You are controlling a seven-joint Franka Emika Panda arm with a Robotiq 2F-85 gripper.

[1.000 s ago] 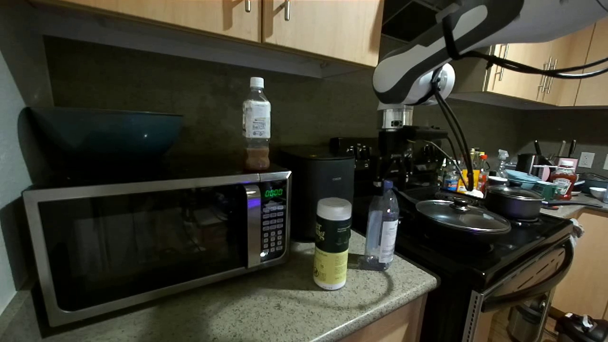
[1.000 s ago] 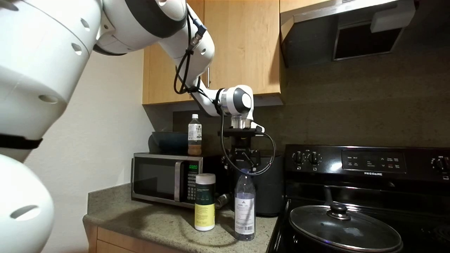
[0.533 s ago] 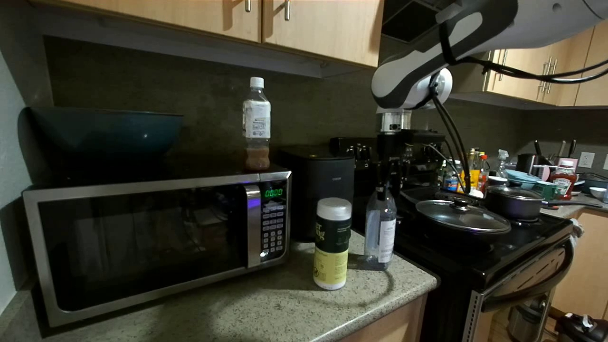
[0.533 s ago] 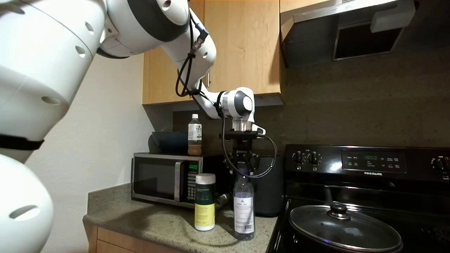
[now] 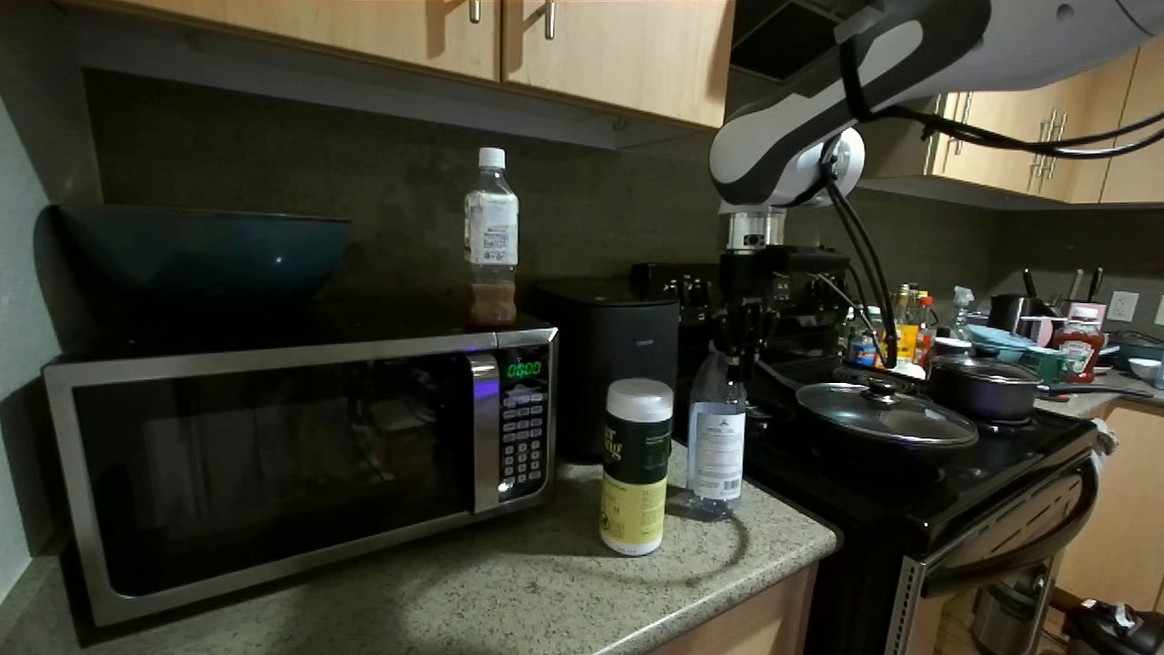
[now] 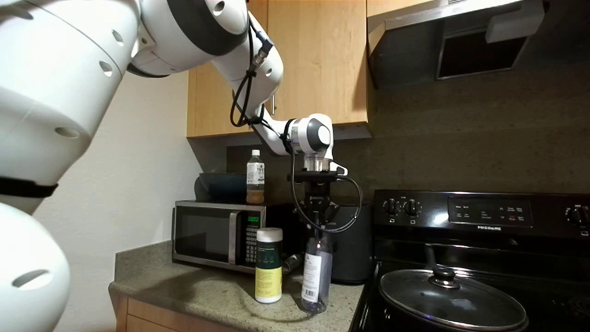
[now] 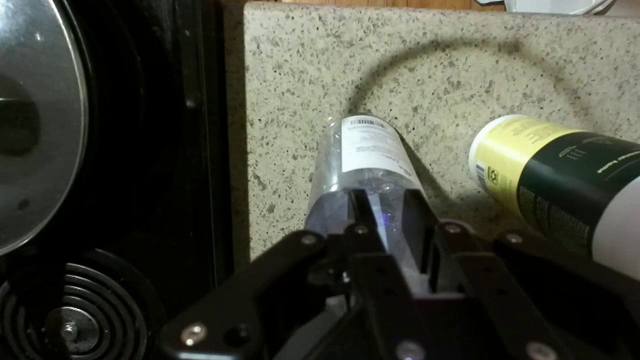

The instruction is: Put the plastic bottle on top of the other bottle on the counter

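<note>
The plastic bottle [image 6: 316,272], clear with a white label, stands slightly tilted on the speckled counter [image 5: 436,582], near the stove side. My gripper [image 7: 387,200] comes down from above and is shut around its upper part, a finger on each side. The cap is hidden by the gripper in all views. Beside it, a short gap away, the other bottle [image 5: 635,473] stands upright, with a wide white cap and a dark green and yellow body. In the wrist view that other bottle [image 7: 555,175] shows at the right.
A microwave [image 5: 300,455] carries a bottle of brown liquid [image 5: 492,246] and a blue bowl [image 5: 200,255]. A black appliance [image 5: 609,355] stands behind the bottles. The stove [image 6: 461,221] with a lidded pan [image 6: 451,299] adjoins the counter. A small jar [image 6: 291,263] lies behind the other bottle.
My gripper has come down a little and closed around the top of the plastic bottle. The bottle has turned, its label facing another way, and leans slightly. The other bottle has not moved.
</note>
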